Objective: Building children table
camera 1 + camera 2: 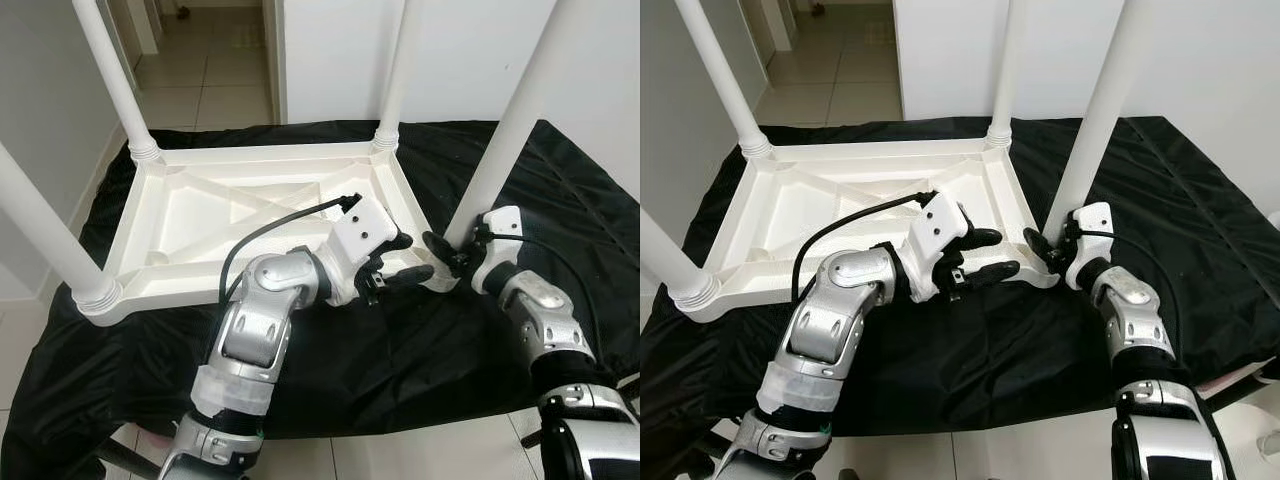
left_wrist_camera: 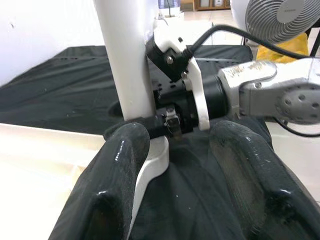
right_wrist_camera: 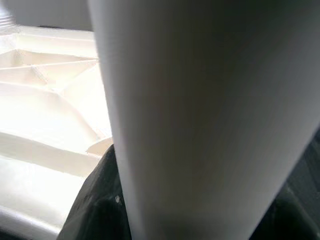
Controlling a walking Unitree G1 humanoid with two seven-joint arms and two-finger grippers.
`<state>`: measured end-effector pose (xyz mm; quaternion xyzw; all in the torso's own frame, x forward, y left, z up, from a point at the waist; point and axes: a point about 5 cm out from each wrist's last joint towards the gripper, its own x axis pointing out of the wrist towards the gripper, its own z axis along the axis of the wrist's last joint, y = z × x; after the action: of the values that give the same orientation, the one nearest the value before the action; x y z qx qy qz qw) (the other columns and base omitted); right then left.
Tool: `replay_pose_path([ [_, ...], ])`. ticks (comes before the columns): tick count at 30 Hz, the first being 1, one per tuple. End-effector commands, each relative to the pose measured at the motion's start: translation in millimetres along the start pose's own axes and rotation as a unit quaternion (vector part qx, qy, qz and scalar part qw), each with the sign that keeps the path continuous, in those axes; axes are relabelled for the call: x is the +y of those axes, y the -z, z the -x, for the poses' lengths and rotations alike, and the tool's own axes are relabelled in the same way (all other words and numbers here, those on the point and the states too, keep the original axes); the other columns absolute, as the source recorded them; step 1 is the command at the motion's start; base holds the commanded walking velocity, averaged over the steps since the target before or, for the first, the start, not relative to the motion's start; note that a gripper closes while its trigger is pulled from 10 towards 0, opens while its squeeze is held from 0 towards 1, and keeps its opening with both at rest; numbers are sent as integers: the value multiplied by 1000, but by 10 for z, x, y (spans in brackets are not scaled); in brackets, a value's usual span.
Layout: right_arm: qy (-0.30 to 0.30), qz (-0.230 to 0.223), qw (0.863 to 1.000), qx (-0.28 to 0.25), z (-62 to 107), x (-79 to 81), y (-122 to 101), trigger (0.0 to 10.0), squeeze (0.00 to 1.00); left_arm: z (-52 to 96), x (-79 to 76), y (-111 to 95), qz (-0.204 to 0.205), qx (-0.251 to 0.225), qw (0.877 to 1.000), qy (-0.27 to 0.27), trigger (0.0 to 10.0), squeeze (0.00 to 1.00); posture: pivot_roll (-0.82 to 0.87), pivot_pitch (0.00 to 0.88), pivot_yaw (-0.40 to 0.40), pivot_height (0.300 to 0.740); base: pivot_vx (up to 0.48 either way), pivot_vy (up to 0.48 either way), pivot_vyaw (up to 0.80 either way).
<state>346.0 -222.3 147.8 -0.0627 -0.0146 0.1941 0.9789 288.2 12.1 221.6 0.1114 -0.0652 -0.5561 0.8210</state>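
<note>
The white plastic children table [image 1: 250, 215] lies upside down on a black cloth [image 1: 400, 350] spread over a work table; its ribbed underside faces up. Three legs stand upright in their corner sockets — the far-left leg [image 1: 112, 80], the far-right leg [image 1: 398, 70] and the near-left leg [image 1: 45, 235]; the fourth, near-right leg [image 1: 520, 110] rises at a slight tilt from the near-right corner of the table.

Right claw [image 1: 450, 250]: positioned at the base of the near-right leg, just above the corner socket; its black fingers are clamped around the leg, as the left wrist view confirms, where the right claw body [image 2: 185, 100] sits pressed against the white tube [image 2: 125, 60]; in the right wrist view the leg [image 3: 210, 120] stands directly before the camera, with the table's ribbed underside [image 3: 45, 100] beside it.

Left claw [image 1: 405, 258]: reaches across the near edge of the table from the left, just beside the same corner; its two black fingers [image 2: 117, 185] are spread apart, holding nothing; one finger lies over the white corner of the table, the other over the black cloth; the tips point toward the right claw, near it but not touching.

A white wall [image 1: 450, 50] stands behind the cloth; a fan [image 2: 282, 17] is visible in the left wrist view.
</note>
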Motion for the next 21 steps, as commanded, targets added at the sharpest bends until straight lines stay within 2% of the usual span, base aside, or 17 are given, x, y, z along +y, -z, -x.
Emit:
replay_pose_path([
  [1,5,-7,999,37,31,86,177,10000,0,11,155,-7,-5,0,991,-130,10000,0,-57,0,2,740,0,0,0],
  [5,46,-5,998,42,62,163,224,10000,0,15,167,5,-7,1,991,-133,10000,0,-60,0,3,740,0,0,0],
  [7,94,-29,994,43,92,271,237,10000,0,19,182,15,-6,3,990,-138,10000,0,-56,0,0,740,0,0,0],
  [9,94,-29,994,43,92,271,237,10000,0,19,182,15,-6,3,990,-138,10000,0,-56,0,0,740,0,0,0],
  [10,126,-44,990,42,107,326,238,10000,0,25,191,28,-5,4,990,-141,10000,0,-56,0,-1,740,0,0,0],
  [11,126,-44,990,42,107,326,238,10000,0,25,191,28,-5,4,990,-141,10000,0,-56,0,-1,740,0,0,0],
  [14,184,-73,979,43,134,442,249,10000,0,44,196,64,-3,10,989,-146,10000,0,-50,0,-8,740,0,0,0],
  [16,184,-73,979,43,134,442,249,10000,0,44,196,64,-3,10,989,-146,10000,0,-50,0,-8,740,0,0,0],
  [17,235,-95,966,44,160,505,267,10000,0,57,197,85,-3,13,989,-148,10000,0,-45,0,-12,740,0,0,0],
  [18,235,-95,966,44,160,505,267,10000,0,57,197,85,-3,13,989,-148,10000,0,-45,0,-12,740,0,0,0],
  [20,339,-128,931,45,237,569,301,10000,0,78,199,113,-1,17,988,-155,10000,0,-42,0,-9,740,0,0,0],
  [21,339,-128,931,45,237,569,301,10000,0,78,199,113,-1,17,988,-155,10000,0,-42,0,-9,740,0,0,0],
])
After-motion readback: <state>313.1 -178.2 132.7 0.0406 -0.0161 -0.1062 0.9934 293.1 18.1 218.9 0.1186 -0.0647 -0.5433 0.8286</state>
